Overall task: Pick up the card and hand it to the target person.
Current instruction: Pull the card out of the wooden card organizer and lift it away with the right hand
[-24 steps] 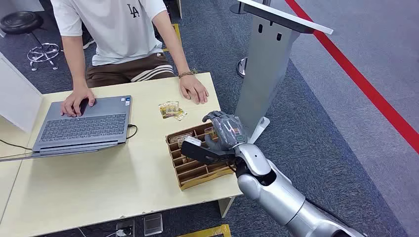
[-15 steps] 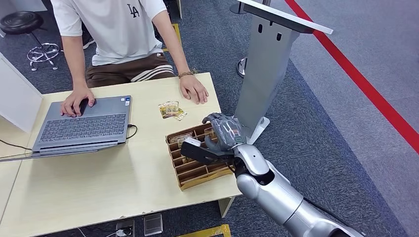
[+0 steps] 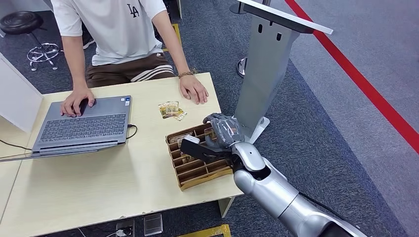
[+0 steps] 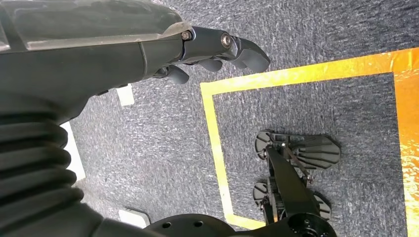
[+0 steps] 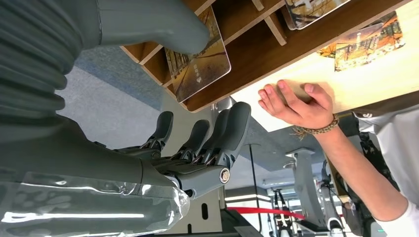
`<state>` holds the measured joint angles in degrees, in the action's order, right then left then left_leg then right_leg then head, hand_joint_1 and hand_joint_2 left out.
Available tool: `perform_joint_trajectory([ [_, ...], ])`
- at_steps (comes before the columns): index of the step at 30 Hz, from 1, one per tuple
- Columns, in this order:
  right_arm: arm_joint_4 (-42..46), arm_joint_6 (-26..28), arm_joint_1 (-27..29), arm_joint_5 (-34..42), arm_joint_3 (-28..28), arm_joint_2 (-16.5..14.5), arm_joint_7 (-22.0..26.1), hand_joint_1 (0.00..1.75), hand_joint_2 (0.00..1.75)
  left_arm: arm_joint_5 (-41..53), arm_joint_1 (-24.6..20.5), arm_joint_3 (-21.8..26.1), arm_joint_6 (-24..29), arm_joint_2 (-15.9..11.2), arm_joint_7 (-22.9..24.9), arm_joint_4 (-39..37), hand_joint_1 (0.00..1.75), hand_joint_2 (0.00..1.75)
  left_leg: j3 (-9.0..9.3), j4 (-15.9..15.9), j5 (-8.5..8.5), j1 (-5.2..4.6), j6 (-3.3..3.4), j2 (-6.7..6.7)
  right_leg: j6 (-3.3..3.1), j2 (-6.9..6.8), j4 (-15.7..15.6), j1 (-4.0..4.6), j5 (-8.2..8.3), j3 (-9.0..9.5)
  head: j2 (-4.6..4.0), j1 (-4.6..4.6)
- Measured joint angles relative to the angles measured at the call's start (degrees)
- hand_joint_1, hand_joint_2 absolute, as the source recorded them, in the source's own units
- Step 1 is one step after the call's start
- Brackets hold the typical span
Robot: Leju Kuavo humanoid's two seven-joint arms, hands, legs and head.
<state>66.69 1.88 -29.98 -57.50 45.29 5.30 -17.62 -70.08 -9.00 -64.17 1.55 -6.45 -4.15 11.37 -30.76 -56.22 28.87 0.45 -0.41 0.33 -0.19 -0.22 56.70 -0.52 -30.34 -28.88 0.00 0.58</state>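
Card: I saw a glossy rectangular card with an orange-brown printed scene (image 5: 197,57) standing in an end slot of the brown wooden slotted organiser tray (image 3: 195,170), which sat at the near right corner of the pale wooden table (image 3: 99,187).
Right hand: my grey right hand (image 3: 220,133) hung over the tray's far right end; in the right wrist view the thick grey thumb (image 5: 153,22) lay against the card's face and the dark fingers (image 5: 225,131) were curved but spread on the tray's outer side, clear of the card. I could not tell whether the card was actually pinched.
Left hand: my left hand (image 4: 207,52) hung over grey carpet with yellow tape lines, fingers curled in with nothing between them.
Other cards: a few more printed cards (image 3: 171,109) lay loose on the table just beyond the tray.
Person: someone in a white T-shirt (image 3: 113,29) sat at the far side, one hand (image 3: 193,89) flat on the table near the loose cards, the other on a grey open laptop (image 3: 84,126).
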Motion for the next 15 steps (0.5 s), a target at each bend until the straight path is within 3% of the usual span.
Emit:
perform_joint_trajectory([
  [8, -2.45, 0.57, -0.97, 0.36, 0.00, -0.32, 0.01, 0.79, 1.75, -0.19, 0.04, 0.00, 0.05, 0.00, -0.02, 0.00, 0.00, 1.75, 0.00, 0.00, 0.00, 0.00, 0.00, 0.00, 0.00, 0.00, 0.00, 0.00, 0.00, 0.00, 0.00, 0.03],
  [15, -3.05, 1.40, -1.07, 1.02, -0.23, -0.20, -1.37, 0.70, 1.75, -0.60, 0.09, 0.00, 0.07, -0.04, -0.25, 0.00, 0.00, 1.75, 0.01, -0.01, 0.00, 0.00, 0.00, 0.00, 0.00, 0.00, 0.00, 0.00, 0.00, -0.01, 0.00, 0.01],
])
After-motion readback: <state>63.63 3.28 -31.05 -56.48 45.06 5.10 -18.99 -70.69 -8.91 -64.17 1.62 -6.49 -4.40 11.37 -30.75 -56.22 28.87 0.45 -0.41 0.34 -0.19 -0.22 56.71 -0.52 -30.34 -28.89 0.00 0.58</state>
